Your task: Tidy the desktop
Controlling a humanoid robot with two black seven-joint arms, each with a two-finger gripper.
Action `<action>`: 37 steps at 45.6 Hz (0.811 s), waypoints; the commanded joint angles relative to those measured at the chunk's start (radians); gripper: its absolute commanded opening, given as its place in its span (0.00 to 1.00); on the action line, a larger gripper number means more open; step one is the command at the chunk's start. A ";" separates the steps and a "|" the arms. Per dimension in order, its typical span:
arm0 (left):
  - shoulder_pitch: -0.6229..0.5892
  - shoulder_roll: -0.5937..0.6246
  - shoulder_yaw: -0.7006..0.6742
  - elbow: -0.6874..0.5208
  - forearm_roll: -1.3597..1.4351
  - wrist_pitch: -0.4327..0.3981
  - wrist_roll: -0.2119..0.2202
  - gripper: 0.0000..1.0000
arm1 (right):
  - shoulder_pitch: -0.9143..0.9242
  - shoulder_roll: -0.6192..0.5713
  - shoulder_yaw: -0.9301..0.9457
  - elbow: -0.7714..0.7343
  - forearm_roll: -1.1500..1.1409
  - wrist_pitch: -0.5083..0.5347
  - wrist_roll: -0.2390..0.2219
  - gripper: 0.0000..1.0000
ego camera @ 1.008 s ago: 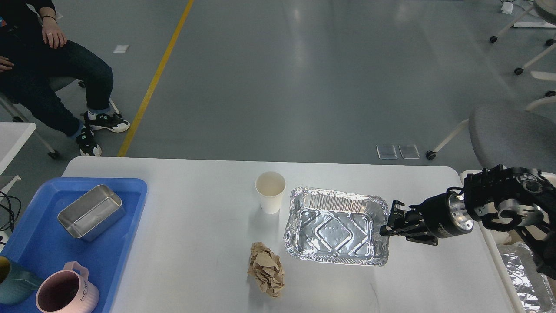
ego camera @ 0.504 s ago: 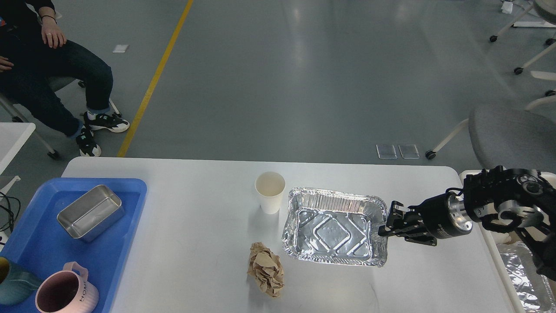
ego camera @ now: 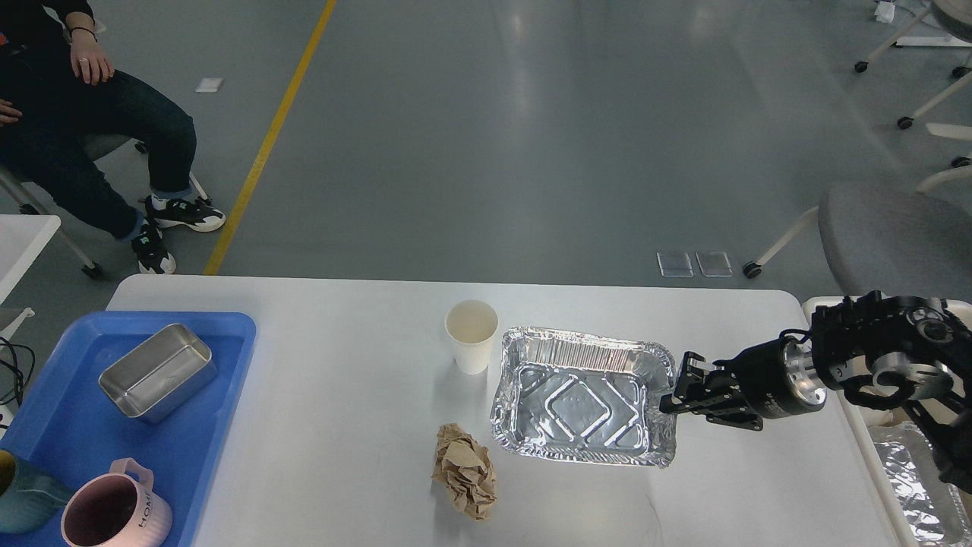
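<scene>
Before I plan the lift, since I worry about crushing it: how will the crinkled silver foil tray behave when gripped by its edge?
The crinkled silver foil tray looks thin-walled and empty, so probably very light. Its wrinkled rim suggests it bends easily; a pinch by the right gripper at the right rim may dent it. Held by one edge, it will likely sag or twist above the white desktop.

right end effector (ego camera: 672,395) gripping foil tray (ego camera: 583,395) rim, white desktop (ego camera: 342,395)

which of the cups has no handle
The white paper cup, standing upright on the desktop just left of the foil tray. The pink mug on the blue tray has a handle.
</scene>
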 commanded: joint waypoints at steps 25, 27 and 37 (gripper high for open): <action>-0.089 -0.076 0.000 0.002 0.001 -0.234 0.085 0.97 | -0.010 -0.013 0.006 0.010 0.000 0.000 0.000 0.00; -0.089 -0.089 0.000 0.002 0.001 -0.235 0.087 0.97 | -0.013 -0.013 0.011 0.012 0.000 0.000 0.000 0.00; -0.087 -0.236 0.006 0.006 0.010 -0.225 0.107 0.97 | -0.019 -0.013 0.018 0.016 0.000 0.000 0.000 0.00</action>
